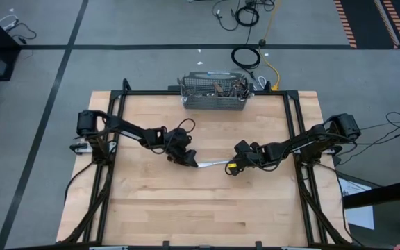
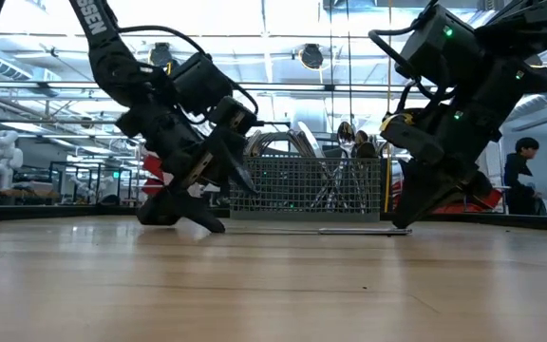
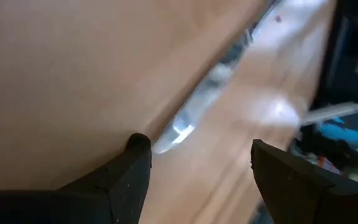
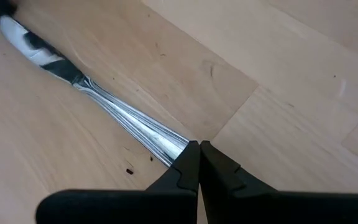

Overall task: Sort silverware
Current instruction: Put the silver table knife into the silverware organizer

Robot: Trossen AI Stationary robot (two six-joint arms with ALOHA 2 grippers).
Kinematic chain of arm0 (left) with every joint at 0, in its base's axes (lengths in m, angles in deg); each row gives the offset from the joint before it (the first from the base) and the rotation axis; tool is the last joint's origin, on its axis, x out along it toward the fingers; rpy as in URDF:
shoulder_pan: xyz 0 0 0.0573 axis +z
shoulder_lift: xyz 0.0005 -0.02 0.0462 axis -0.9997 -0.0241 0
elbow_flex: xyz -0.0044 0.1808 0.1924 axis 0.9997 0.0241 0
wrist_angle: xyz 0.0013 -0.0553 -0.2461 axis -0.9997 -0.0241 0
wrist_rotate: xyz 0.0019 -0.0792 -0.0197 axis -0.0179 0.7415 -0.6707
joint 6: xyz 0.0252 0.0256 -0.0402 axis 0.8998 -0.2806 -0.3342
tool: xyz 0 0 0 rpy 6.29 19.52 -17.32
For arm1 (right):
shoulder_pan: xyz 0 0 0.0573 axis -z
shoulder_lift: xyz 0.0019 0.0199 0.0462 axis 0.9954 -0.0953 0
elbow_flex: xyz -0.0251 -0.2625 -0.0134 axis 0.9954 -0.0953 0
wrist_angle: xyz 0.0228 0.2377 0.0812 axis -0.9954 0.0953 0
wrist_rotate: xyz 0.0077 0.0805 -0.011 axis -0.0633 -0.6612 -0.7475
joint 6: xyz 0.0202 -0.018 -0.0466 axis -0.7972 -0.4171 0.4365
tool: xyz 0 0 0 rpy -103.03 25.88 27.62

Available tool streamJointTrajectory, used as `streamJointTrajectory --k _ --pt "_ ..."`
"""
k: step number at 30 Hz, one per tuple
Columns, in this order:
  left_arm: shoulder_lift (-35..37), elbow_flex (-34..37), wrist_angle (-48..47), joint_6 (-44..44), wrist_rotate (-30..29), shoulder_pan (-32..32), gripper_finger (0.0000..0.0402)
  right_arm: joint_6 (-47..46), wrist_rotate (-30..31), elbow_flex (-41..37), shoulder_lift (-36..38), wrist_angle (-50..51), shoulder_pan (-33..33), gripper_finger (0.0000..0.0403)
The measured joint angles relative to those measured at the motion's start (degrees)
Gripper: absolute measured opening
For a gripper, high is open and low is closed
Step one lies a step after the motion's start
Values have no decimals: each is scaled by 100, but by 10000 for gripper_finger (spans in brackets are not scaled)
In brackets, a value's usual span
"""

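- The right gripper [image 4: 199, 149] has its fingers pressed together on the handle end of one table knife [image 4: 114, 112], low at the table [image 1: 186, 208] surface.
- The knife lies flat on the wood in the middle of the table, between the two grippers.
- The left gripper [image 3: 194, 168] is at the other end of the knife, with its fingers [image 3: 132, 165] spread wide, one on each side of the blade tip, not yet closing on it.
- The wire basket [image 1: 214, 96] stands well apart at the far edge, with the other silverware [image 1: 229, 87] upright inside.
- I judge the step is a handover or re-grip of one piece taken out for sorting.
- The next move probably calls for the left fingers to close squarely on the thin blade; it is flat and slippery, so it may slide or turn.
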Motion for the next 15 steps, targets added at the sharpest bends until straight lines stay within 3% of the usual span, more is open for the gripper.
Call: streamJointTrajectory --k 7,15 --pt "-453 -42 989 -404 259 -138 276 50 33 -4 0 -115 -2 0" --pt "-473 -98 991 -433 81 -141 274 164 37 -2 0 -228 -2 0"
